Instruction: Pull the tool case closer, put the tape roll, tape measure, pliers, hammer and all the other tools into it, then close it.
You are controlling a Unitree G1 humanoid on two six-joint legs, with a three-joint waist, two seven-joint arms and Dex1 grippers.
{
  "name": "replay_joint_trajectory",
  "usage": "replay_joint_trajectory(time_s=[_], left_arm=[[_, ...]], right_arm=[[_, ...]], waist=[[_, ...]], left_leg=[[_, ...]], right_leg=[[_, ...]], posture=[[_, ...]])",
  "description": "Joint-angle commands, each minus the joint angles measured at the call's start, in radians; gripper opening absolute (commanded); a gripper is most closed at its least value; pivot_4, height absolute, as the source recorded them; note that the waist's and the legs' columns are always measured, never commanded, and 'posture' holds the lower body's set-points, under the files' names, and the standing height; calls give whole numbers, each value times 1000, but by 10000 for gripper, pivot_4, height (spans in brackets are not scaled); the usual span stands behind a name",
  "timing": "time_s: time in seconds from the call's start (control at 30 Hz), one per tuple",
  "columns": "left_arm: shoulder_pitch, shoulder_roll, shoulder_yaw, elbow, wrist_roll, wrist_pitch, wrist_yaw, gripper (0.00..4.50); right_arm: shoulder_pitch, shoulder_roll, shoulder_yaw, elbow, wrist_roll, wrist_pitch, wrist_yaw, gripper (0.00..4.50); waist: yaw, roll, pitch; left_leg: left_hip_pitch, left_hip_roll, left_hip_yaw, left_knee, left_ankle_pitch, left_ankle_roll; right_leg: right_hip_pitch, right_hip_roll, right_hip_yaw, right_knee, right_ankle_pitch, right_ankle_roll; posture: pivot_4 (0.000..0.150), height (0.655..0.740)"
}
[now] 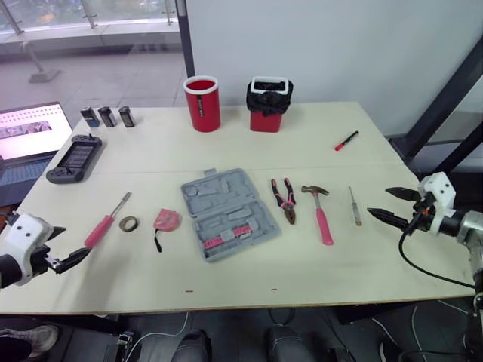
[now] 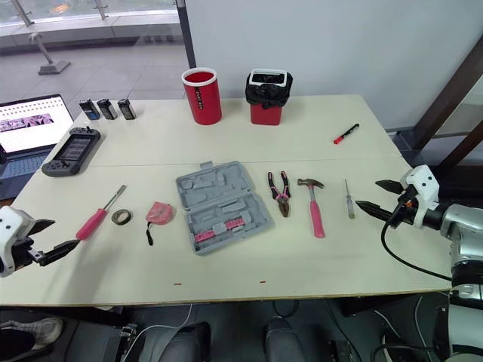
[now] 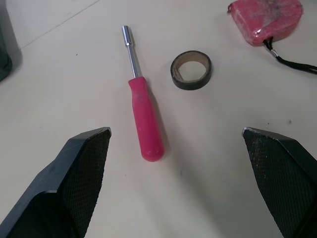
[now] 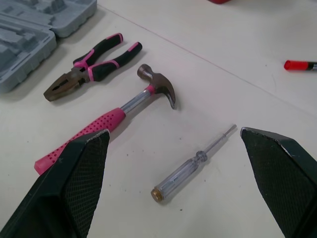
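Left wrist view looks along the left end effector (image 3: 176,133). Its two black fingers (image 3: 79,178) are spread wide and empty above the table (image 1: 302,260) near the left near corner, and their pads are cross-hatched. Ahead of them lies a nut driver (image 3: 143,119) with a smooth pink handle and a steel socket shaft. Just beside it a tape roll (image 3: 191,70), a thin dark ring, lies flat, and next comes a pink tape measure (image 3: 265,20) with a black cord.

The head views add what lies further right. The grey moulded-plastic tool case (image 1: 230,213) lies open flat at the table's middle, back from the near edge, with pink pieces in its nearer half. Past it come the pliers (image 1: 284,200) with pink-and-black grips and the hammer (image 1: 320,212) with a dotted pink handle and steel claw head. Then comes a slim tester screwdriver (image 1: 354,207) with a clear handle, brass-capped in the right wrist view.

The right end effector (image 1: 379,201) hovers wide open and empty at the right edge. Along the far edge stand a red cup (image 1: 202,109) and a red bin (image 1: 266,121) lined with a black bag. A red marker (image 1: 346,141) lies toward the far right corner.
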Motion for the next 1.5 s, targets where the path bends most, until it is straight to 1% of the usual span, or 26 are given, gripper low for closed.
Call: replay_joint_trajectory(time_s=[0.03,0.27,0.4,0.5,0.57,0.63,0.67,0.73,0.77,0.83,0.9,0.93,0.97,1.03,1.07,1.1,1.13,1.17,1.2,1.23,1.33,1.43,1.5], left_arm=[[20,22,41,-39,-15,15,-8,44633],[42,12,58,-82,-54,55,-21,44633],[25,6,40,-111,-72,105,-11,44633],[-17,-1,12,-170,-90,142,-3,44633],[-54,-12,-8,-222,-109,180,7,44633],[-82,-24,-46,-274,-111,218,19,44633],[-92,-29,-78,-302,-103,229,18,44633],[-115,-41,-132,-337,-90,249,24,44633],[-135,-51,-164,-351,-86,264,30,44633],[-190,-81,-232,-358,-67,290,55,44633],[-243,-106,-290,-321,-33,292,70,39566],[-265,-116,-317,-303,-19,290,67,36510],[-287,-129,-344,-286,-8,288,66,31230],[-325,-155,-386,-255,10,288,70,21508],[-339,-165,-400,-242,20,285,72,16867],[-354,-178,-416,-227,34,282,80,12408],[-370,-190,-437,-210,50,280,86,6917],[-384,-201,-454,-194,66,280,92,2171],[-398,-212,-469,-174,81,277,98,0],[-414,-224,-481,-148,94,270,102,0],[-454,-264,-508,-101,120,275,125,0],[-501,-326,-544,-57,147,294,167,0],[-515,-341,-553,-36,165,294,173,0]], right_arm=[[-27,-13,-9,14,0,-27,3,45000],[-41,-12,-6,32,-4,-39,10,45000],[-78,10,5,15,-2,51,-27,45000],[-99,32,31,-74,10,139,-9,45000],[-98,48,70,-167,-1,161,14,45000],[-111,71,104,-255,5,222,19,45000],[-123,85,133,-290,-8,249,13,45000],[-145,113,181,-340,-33,276,-5,45000],[-163,135,208,-358,-48,287,-19,45000],[-233,194,279,-330,-115,257,-58,45000],[-304,253,342,-257,-180,222,-83,45000],[-343,284,364,-201,-207,197,-107,39250],[-388,318,383,-128,-239,164,-147,35695],[-463,368,425,9,-308,78,-228,25995],[-492,386,439,68,-334,44,-261,22103],[-519,405,458,124,-363,14,-295,17491],[-545,427,474,180,-389,-17,-328,11746],[-569,448,486,230,-411,-41,-361,7484],[-588,468,497,273,-432,-58,-391,2271],[-604,485,514,309,-458,-74,-414,1021],[-632,522,588,381,-559,-152,-470,1021],[-661,579,647,433,-639,-168,-540,1021],[-671,601,663,458,-672,-172,-572,1021]], waist=[[-1,0,0],[-1,0,0],[-3,0,0],[-1,0,0],[0,0,0],[0,0,0],[0,0,0],[-1,0,0],[-1,0,0],[-2,0,0],[-4,0,0],[-3,0,0],[-3,0,0],[-1,0,0],[2,0,0],[2,0,0],[2,0,0],[2,0,0],[0,0,0],[-1,0,0],[-2,0,0],[-2,0,0],[-8,0,0]], left_leg=[[0,0,0,0,0,0],[0,0,1,-1,0,0],[0,0,2,0,0,0],[0,0,2,0,0,0],[0,0,2,0,0,0],[0,0,2,0,0,0],[0,0,2,0,0,0],[0,0,2,0,0,0],[0,0,2,0,0,0],[0,0,1,0,0,0],[0,0,1,1,0,0],[0,0,1,1,0,0],[0,0,1,1,0,0],[-2,0,1,0,0,0],[-2,0,0,0,0,0],[-2,0,0,0,0,0],[-2,0,0,0,0,0],[-3,0,0,-1,0,0],[-3,0,0,-1,0,0],[-3,0,0,-1,0,0],[-2,0,-1,-1,0,0],[-2,0,-1,0,0,0],[-2,0,-2,1,0,0]], right_leg=[[0,0,1,0,0,0],[-1,0,2,0,0,0],[-1,0,3,0,0,0],[-1,0,3,1,0,0],[-1,0,3,1,0,0],[-1,0,3,1,0,1],[-1,1,3,1,2,3],[-1,1,3,1,2,4],[-1,1,3,1,2,4],[-1,1,3,2,2,4],[-2,2,3,3,2,4],[-2,2,3,3,2,4],[-2,2,3,3,3,4],[-4,2,3,3,3,5],[-4,2,2,3,3,5],[-4,2,2,3,3,5],[-4,2,2,3,3,6],[-4,2,2,3,3,6],[-4,2,2,3,3,6],[-4,2,2,3,3,6],[-4,2,2,4,4,6],[-4,2,2,4,4,6],[-4,3,2,6,4,6]], posture=[[1500,7400],[1500,7400],[1500,7400],[1500,7400],[1500,7400],[1500,7400],[1500,7400],[1500,7400],[1500,7400],[1500,7400],[1500,7400],[1500,7400],[1500,7400],[1500,7400],[1500,7400],[1500,7400],[1500,7400],[1500,7400],[1500,7400],[1500,7400],[1500,7400],[1500,7400],[1500,7400]])
